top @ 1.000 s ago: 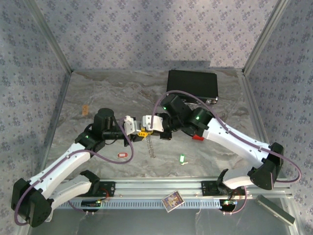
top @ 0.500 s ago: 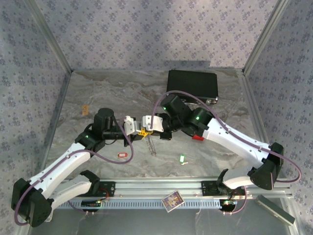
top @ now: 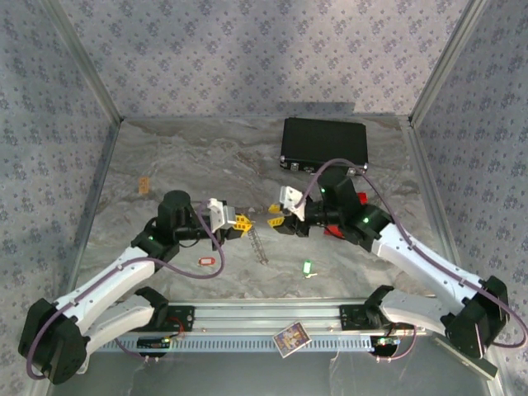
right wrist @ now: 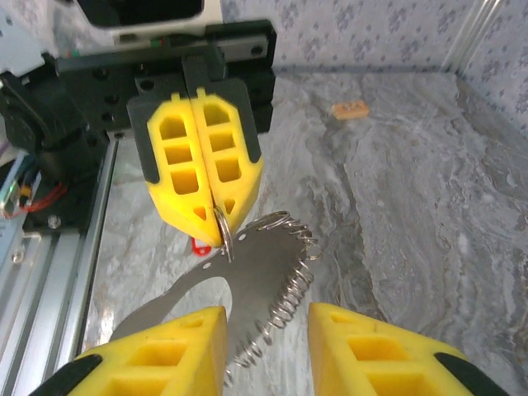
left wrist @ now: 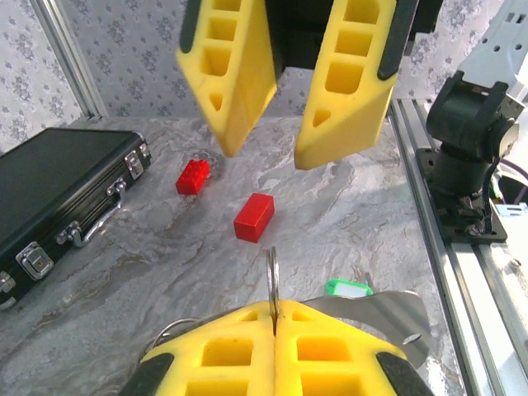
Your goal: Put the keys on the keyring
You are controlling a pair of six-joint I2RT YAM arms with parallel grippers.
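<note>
left gripper point(left wrist: 275, 312) pinching keyring point(left wrist: 272, 279) tight between closed jaws, holding it above table point(top: 181, 157). right gripper point(right wrist: 266, 318) hovering just opposite, jaws parted, gripping nothing. red key point(top: 208, 262), green key point(top: 308, 267) lying on table nearby.

**Marbled grey counter point(top: 190, 157), six small things spread out**

Far right: black case point(top: 323, 147), flat, latches facing near. Right of centre, nearer than the case: smooth red block point(left wrist: 253, 216) and studded red block point(left wrist: 193, 176), apart. Near, left of centre: red-tagged key point(top: 207, 262). Near, right of centre: green-tagged key point(top: 308, 267). By the left edge: tan scrap point(top: 143, 185).
</note>
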